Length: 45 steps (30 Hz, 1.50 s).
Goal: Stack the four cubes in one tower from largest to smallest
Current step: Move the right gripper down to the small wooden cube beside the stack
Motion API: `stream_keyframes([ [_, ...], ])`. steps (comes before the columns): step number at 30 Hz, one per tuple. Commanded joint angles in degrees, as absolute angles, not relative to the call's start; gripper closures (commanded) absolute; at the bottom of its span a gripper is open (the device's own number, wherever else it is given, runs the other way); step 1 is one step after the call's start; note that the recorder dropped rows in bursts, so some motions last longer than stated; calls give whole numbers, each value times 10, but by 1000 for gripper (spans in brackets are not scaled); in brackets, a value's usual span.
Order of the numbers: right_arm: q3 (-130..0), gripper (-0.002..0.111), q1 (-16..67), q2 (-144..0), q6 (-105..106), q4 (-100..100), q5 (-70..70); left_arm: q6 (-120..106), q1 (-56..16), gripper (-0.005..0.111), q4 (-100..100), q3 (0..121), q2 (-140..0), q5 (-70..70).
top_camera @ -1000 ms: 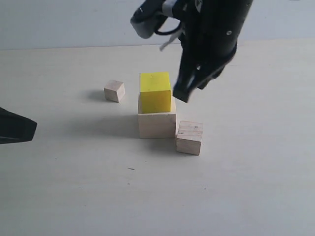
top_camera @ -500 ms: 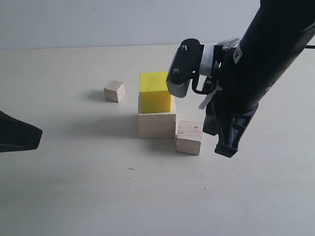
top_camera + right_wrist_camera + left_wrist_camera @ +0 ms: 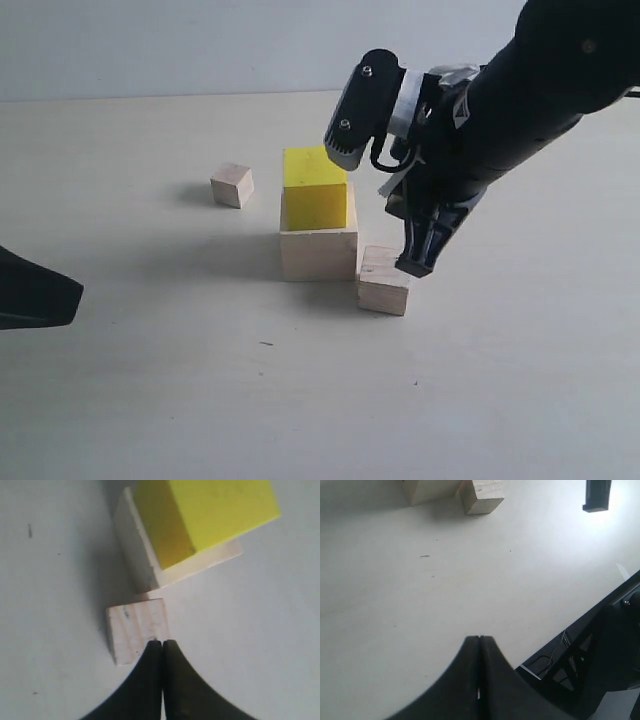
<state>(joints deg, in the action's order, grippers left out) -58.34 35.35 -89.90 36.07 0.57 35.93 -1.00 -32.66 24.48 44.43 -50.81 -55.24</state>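
The medium cube (image 3: 385,281), pale wood flecked with dark specks, sits on the counter (image 3: 150,380) at 4 o'clock of the half-built tower. One corner lies close against the large cube (image 3: 318,255), which carries the yellow cube (image 3: 315,188). The right jaws, clenched and empty, hang well above the medium cube's right edge. Seen from off the arms, the cube lies at about 8 o'clock of their tips, so they would likely need to part and shift that way. A cube has no long axis, so either pair of faces should serve. The small cube (image 3: 232,185) sits at 10 o'clock of the tower. The left jaws, pressed together on nothing, are well apart toward 8 o'clock and the farther pair.
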Motion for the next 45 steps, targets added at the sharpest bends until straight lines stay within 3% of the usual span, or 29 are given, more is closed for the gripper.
stream_keyframes([
  [1, -579, 101, 350, -919, 355, -14, 331, -11, -325, 107, 249, 443, -504, -543],
  [12, -579, 56, 350, -947, 359, 14, 303, -11, -325, 107, 256, 443, -504, -540],
  [16, -579, 44, 350, -947, 355, 38, 306, -11, -325, 107, 256, 443, -504, -539],
  [45, -536, 46, 350, -948, 363, 10, 304, -17, -325, 107, 217, 406, -504, -564],
])
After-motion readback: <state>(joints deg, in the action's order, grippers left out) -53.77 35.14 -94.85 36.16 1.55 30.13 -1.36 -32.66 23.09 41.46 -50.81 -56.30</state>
